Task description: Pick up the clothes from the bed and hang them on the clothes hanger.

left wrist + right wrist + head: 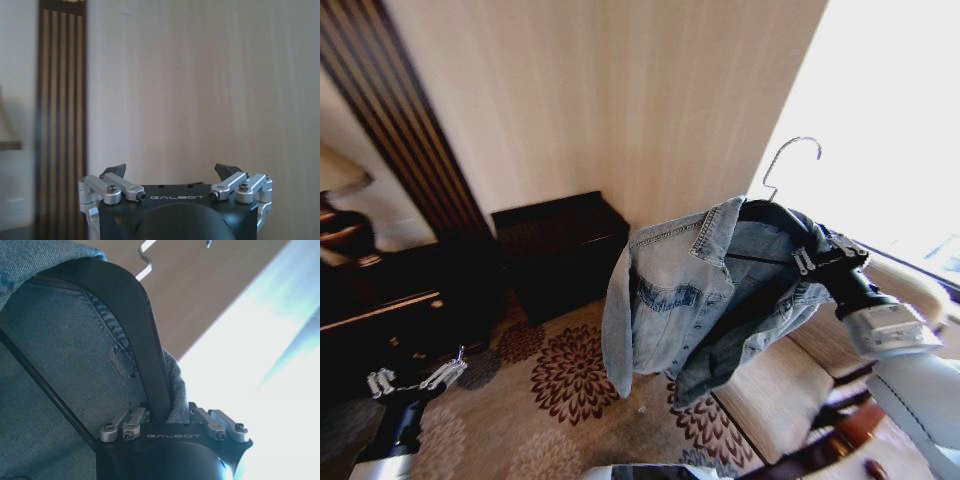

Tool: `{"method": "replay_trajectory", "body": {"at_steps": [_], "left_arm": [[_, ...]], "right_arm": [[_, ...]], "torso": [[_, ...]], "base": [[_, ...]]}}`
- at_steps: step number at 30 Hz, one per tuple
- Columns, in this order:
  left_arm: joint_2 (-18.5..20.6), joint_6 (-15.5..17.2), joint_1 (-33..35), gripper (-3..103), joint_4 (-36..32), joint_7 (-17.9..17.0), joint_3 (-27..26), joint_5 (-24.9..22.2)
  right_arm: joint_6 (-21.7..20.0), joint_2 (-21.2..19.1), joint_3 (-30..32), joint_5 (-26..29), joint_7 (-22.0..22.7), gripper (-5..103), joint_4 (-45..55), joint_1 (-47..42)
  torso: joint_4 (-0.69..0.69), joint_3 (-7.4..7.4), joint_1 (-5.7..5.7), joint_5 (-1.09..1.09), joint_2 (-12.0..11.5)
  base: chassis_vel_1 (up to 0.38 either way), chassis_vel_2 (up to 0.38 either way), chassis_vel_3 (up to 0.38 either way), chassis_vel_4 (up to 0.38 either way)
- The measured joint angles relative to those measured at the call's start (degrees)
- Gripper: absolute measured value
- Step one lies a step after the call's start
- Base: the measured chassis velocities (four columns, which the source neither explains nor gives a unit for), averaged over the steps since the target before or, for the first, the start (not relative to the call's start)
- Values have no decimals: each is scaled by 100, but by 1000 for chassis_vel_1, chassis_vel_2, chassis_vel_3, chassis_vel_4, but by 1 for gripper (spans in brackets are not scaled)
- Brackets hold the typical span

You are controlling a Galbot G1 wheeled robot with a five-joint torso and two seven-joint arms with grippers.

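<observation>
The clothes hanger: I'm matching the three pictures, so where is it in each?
Head view: clothes hanger right of centre, hook up, under the denim jacket, in the right claw.
Left wrist view: not in it.
Right wrist view: black arm, centre.
Shared landmark: the beige wall.

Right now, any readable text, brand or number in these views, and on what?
"GALBOT", on the black body of the left gripper, fingers open and empty.
"GALBOT", on the black body of the right gripper, shut on the clothes hanger.
Denim jacket: no readable label.
</observation>
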Motion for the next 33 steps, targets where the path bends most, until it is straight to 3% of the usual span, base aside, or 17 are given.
{"method": "replay_trajectory", "body": {"at_steps": [33], "left_arm": [[0, 0, 0, 100, 0, 0, 0, 0]], "right_arm": [[10, 368, 120, -205, 0, 28, 5, -267]], "torso": [[0, 0, 0, 0, 0]], "base": [[-121, -123, -126, -130]]}}
